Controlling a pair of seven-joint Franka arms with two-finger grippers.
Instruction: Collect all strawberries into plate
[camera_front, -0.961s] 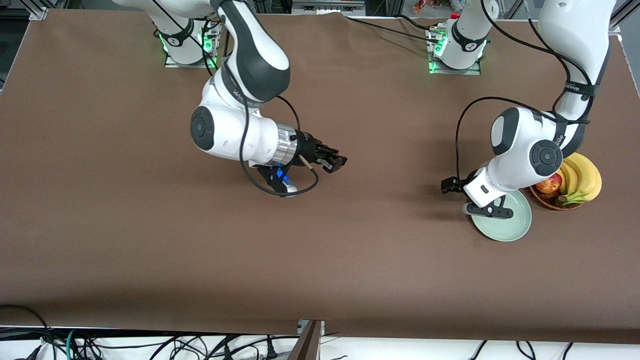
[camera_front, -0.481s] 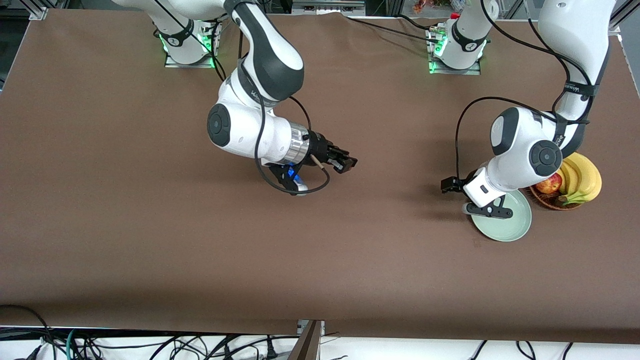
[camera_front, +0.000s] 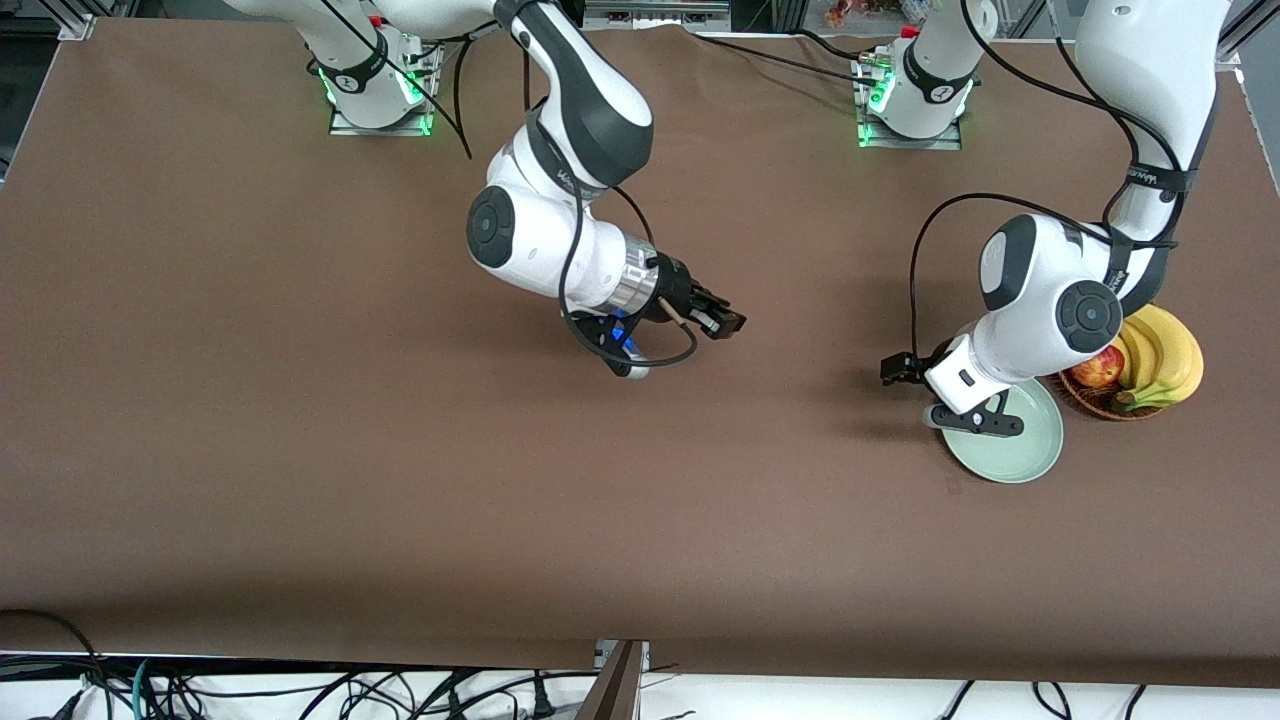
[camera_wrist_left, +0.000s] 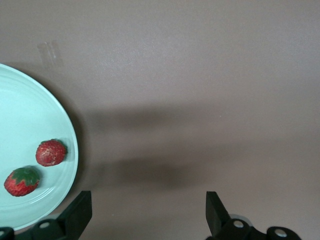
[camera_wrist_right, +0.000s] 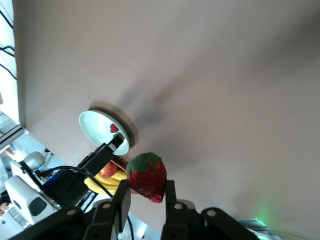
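My right gripper (camera_front: 727, 323) hangs over the middle of the table, shut on a red strawberry (camera_wrist_right: 146, 176) with a green cap, which shows between its fingers in the right wrist view. The pale mint-green plate (camera_front: 1012, 458) lies toward the left arm's end of the table. Two strawberries (camera_wrist_left: 50, 152) (camera_wrist_left: 22, 180) rest in the plate (camera_wrist_left: 30, 115) near its rim. My left gripper (camera_front: 897, 368) waits open and empty (camera_wrist_left: 147, 216) over bare table just beside the plate's edge. The arm's hand covers part of the plate in the front view.
A brown wicker basket (camera_front: 1098, 402) with bananas (camera_front: 1165, 355) and a red-yellow apple (camera_front: 1097, 368) stands beside the plate, a little farther from the front camera. Brown cloth covers the whole table (camera_front: 400, 480).
The right arm has carried its strawberry toward the left arm's end of the table, closer to the plate. The left arm has not moved.
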